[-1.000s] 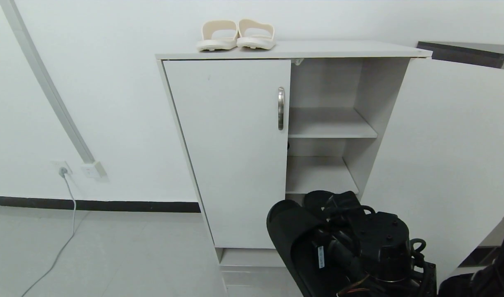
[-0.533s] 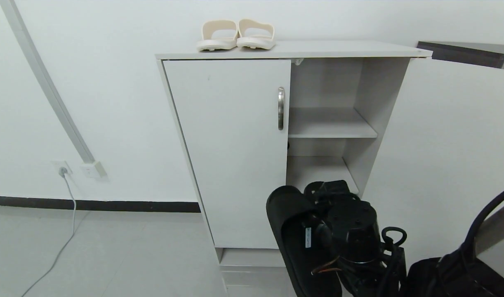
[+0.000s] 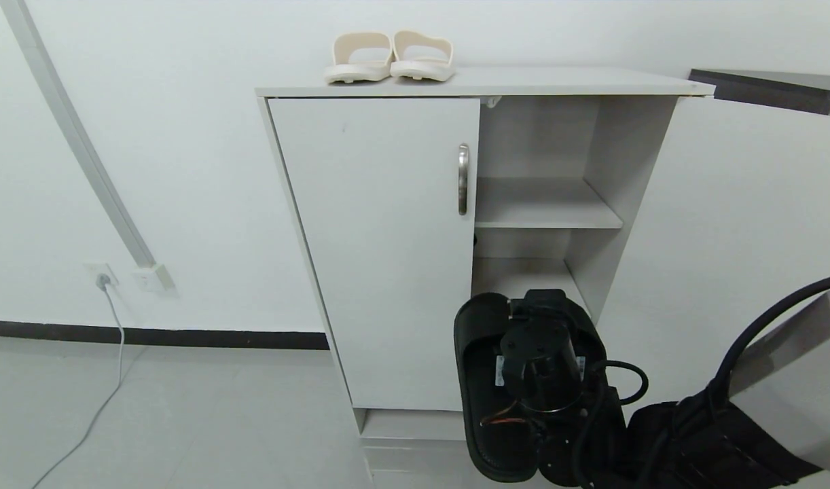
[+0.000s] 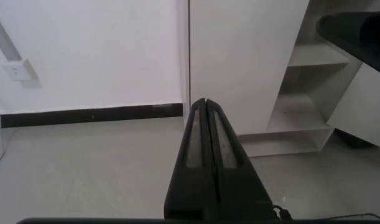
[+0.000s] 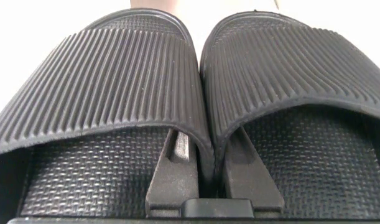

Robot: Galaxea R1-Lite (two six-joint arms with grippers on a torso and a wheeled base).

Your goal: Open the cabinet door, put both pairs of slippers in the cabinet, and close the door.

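A pair of black slippers (image 3: 486,380) hangs side by side in front of the cabinet's (image 3: 374,251) open right half, just below its lower shelf (image 3: 524,275). My right gripper (image 5: 208,168) is shut on the pair's two inner walls, under the ribbed straps (image 5: 140,81). The cabinet's right door (image 3: 727,238) stands wide open; the left door with its metal handle (image 3: 462,178) is closed. A beige pair of slippers (image 3: 388,58) rests on the cabinet top. My left gripper (image 4: 205,134) is shut on nothing, well above the floor, facing the cabinet (image 4: 245,56).
Inside the open half an upper shelf (image 3: 544,204) is bare. A wall socket with a cable (image 3: 102,280) and a slanted grey conduit (image 3: 75,136) sit to the left. A dark tabletop (image 3: 768,85) lies behind the open door. Grey floor (image 3: 184,421) spreads left.
My right arm has carried the black slippers towards the cabinet opening, swinging them round until they point straight at the lower shelf.
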